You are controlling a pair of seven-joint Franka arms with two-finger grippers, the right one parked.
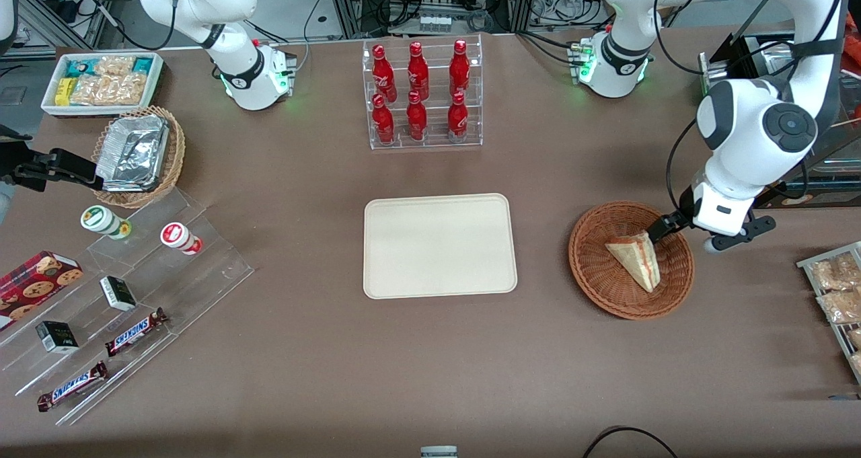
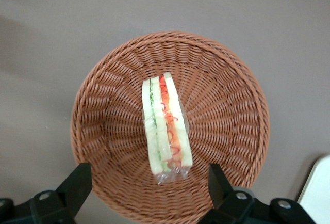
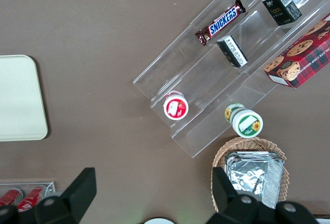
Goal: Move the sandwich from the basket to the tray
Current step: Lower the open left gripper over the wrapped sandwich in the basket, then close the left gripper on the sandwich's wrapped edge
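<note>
Resting bare, the cream tray (image 1: 440,245) has rounded corners. Toward the working arm's end, the reddish wicker basket (image 1: 595,273) holds the clear-wrapped sandwich (image 1: 635,259), pale bread with green and red filling. Above it, the gripper (image 2: 149,182) hangs wide, fingers (image 2: 77,180) apart.

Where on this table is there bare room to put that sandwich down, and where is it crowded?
The tray lies bare. Open tabletop runs between it and the basket, where the sandwich lies under the open gripper, and between tray and bottle rack. Crowded: the clear stepped stand of snacks toward the parked arm's end.
</note>
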